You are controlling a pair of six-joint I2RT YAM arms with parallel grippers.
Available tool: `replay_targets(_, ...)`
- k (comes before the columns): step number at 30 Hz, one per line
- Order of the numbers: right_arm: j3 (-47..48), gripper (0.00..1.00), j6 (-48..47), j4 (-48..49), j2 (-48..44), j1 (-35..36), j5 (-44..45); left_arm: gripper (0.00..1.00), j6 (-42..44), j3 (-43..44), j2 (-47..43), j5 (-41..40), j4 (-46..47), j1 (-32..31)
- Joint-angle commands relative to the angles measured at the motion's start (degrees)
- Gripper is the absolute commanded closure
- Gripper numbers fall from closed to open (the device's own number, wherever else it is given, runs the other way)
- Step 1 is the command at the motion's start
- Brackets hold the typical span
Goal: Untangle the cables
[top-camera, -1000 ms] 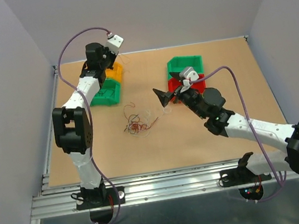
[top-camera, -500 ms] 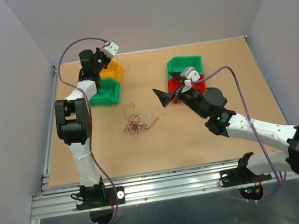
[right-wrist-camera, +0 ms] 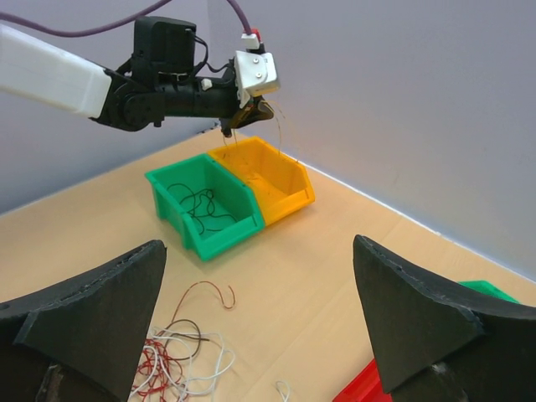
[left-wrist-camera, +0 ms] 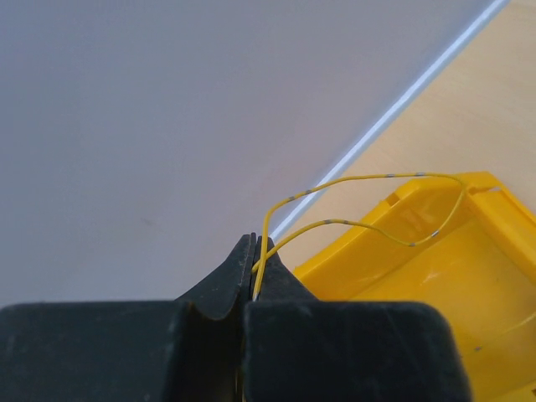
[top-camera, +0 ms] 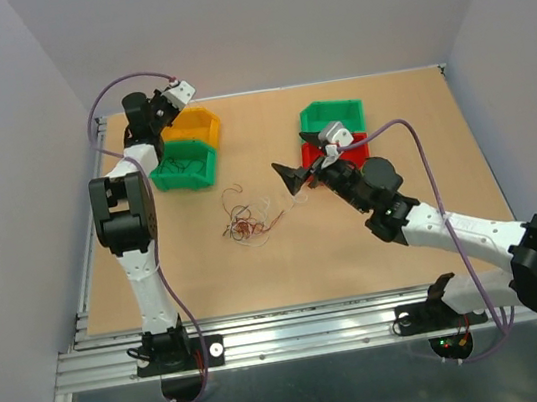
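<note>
The wad of cables (top-camera: 246, 225) is seen lying on the tan table (top-camera: 358, 258) between the two arms, while one yellow wire (left-wrist-camera: 390, 176) is pinched in the clenched left gripper (left-wrist-camera: 255, 255) above the yellow bin (left-wrist-camera: 435, 293), and the right gripper (right-wrist-camera: 258, 251) is held spread wide, grasping nothing, near the wad.

The yellow bin (left-wrist-camera: 368, 261) looked like smooth, glossy plastic — the tabletop (top-camera: 309, 266) a matt, wood-like board. The right end effector (right-wrist-camera: 258, 268) had matt black, faintly grainy fingers (right-wrist-camera: 100, 310); the front rail (top-camera: 308, 331) was brushed metal.
</note>
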Motion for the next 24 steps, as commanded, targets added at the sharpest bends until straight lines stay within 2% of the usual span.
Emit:
replay_targets(1,0.72,0.03,0.48,2.17,0.45,-0.24,-1.21,1.0,4.77,0.42,-0.73,1.88,-0.65,-0.52)
replay_targets(13,0.54,0.03,0.57,2.17,0.19,-0.24,-1.56,0.99,8.47,8.24,1.2,4.08,-16.73,0.98)
replay_targets(21,-0.07,0.03,0.57,2.17,-0.6,-0.24,-1.65,0.89,10.58,10.61,1.55,3.03,-22.98,1.15)
replay_targets(23,0.01,0.04,0.66,2.17,-0.6,-0.24,-1.65,0.85,10.67,10.53,1.55,2.94,-23.42,1.24)
replay_targets(24,0.01,0.04,0.66,2.17,-0.6,-0.24,-1.65,0.79,10.5,10.44,1.73,2.94,-23.33,1.24)
